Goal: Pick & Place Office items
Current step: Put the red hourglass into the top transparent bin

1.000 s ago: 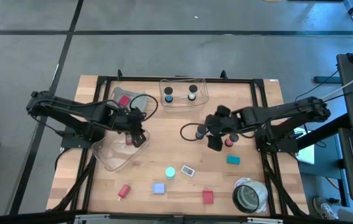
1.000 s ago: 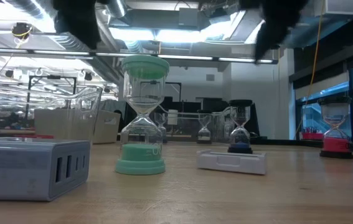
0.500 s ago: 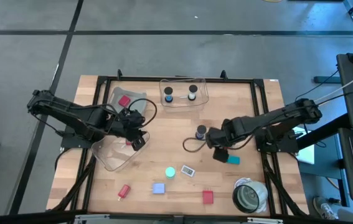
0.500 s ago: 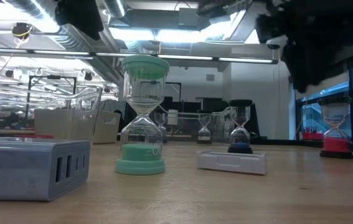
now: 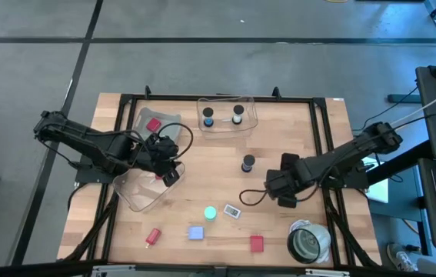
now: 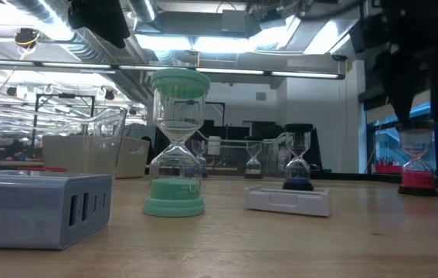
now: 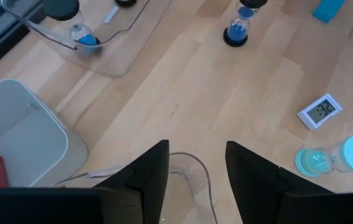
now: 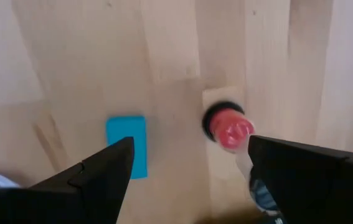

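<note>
Your right gripper (image 5: 283,188) has swung from the centre of the table toward the lower right of the high view over the last second. It now hangs with its fingers spread, gripping nothing, above a black-capped timer with red sand and a flat teal block (image 8: 127,152), both lying bare between the fingers in the right wrist view. That suggests you are lining up the next pick there, probably the timer.

Your left gripper (image 5: 168,163) has barely moved. It sits left of centre over the tilted clear bin (image 5: 137,194), fingers parted and empty.

The clear tray (image 5: 250,115) at the top centre holds two small timers (image 5: 208,117). A pale bin (image 5: 142,121) at upper left holds a red block (image 5: 153,125).

Loose on the wood: a dark-capped timer (image 5: 247,162) at centre, a cyan-topped timer (image 5: 211,212) and a small white clock (image 5: 232,210) below it, then a red piece (image 5: 153,236), a blue block (image 5: 195,232) and a red cube (image 5: 257,244) along the bottom.
</note>
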You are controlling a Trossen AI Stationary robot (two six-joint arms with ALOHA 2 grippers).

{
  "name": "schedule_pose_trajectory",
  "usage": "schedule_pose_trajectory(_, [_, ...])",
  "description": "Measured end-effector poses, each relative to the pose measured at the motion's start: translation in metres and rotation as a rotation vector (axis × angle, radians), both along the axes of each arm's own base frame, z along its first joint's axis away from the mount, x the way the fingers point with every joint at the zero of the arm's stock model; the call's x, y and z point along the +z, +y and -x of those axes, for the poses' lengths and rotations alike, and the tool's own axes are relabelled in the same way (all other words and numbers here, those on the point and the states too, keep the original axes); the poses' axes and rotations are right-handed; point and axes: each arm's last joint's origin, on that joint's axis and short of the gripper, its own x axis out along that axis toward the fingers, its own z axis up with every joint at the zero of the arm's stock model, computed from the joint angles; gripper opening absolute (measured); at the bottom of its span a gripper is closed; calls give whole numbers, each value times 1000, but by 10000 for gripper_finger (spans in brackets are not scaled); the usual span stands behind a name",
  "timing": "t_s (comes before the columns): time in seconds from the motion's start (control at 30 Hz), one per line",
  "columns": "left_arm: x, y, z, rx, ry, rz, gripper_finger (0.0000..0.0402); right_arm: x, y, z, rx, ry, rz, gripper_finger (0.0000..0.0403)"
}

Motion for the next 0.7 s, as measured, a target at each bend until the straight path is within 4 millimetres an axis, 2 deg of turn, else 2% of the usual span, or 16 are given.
schedule_pose_trajectory(0.2, [0, 0, 0, 1, 0, -2, 155, 18, -8, 12, -12, -74, 46, 318])
schedule_pose_trajectory(0.37, [0, 0, 0, 0, 1, -3, 155, 27, -18, 22, -99, -67, 68, 318])
schedule_pose_trajectory(0.57, [0, 0, 0, -6, 4, -19, 153, 21, -28, 26, -92, -42, 92, 318])
schedule_pose_trajectory(0.7, [0, 0, 0, -9, 10, -21, 154, 13, -36, 36, -104, -11, 93, 318])
